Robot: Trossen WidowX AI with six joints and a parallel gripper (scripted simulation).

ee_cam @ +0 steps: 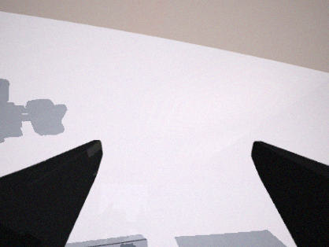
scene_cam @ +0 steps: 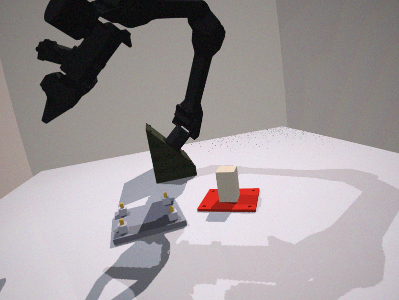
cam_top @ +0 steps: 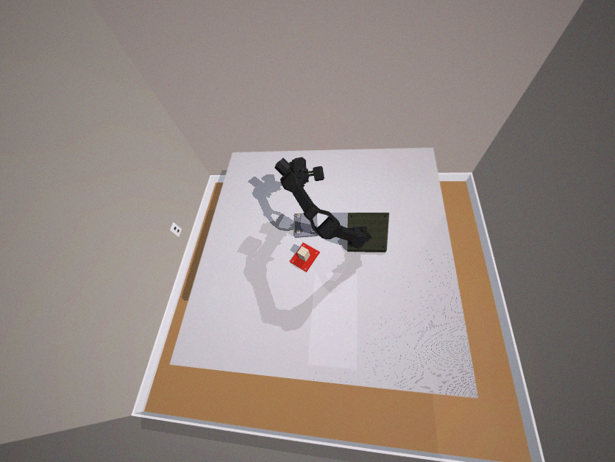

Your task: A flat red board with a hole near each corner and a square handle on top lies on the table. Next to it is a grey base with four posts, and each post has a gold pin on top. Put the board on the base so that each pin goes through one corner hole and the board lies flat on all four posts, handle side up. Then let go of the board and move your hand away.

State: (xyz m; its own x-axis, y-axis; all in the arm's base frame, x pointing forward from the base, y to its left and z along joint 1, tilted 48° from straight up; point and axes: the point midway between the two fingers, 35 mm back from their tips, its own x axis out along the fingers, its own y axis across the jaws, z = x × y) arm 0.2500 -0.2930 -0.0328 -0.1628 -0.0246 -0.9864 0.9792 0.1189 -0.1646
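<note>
"Gripper (cam_top: 309,171) (scene_cam: 48,86) (ee_cam: 177,148) first. Wide open?"

"Yes, we have both fingertips in the wrist view, far apart, nothing between them. From outside, we see it raised over the table (cam_top: 397,308) (scene_cam: 290,200) (ee_cam: 177,98). From above, its dark parts blur together, so we can't make out both tips."

"Red board (cam_top: 312,261) (scene_cam: 248,198)?"

"Flat on the table near the base, off the posts, pale handle (cam_top: 303,254) (scene_cam: 227,187) up. The exterior view gives us four corner holes; the handle hides a little of the board behind it. We don't see it in the wrist view."

"Grey base (cam_top: 301,233) (scene_cam: 138,212)?"

"Outside view: four posts, gold pins (scene_cam: 121,222) bare. Top view: the black arm (cam_top: 301,198) (scene_cam: 206,35) covers its right-hand part, and we're down to two pins at the left, tiny. Shadow darkens part of it too."

"Anything cut off?"

"The arm, at the top edge of the exterior view. At the wrist view's bottom edge we get grey patches and a thin dark line, too cropped to name."
</note>
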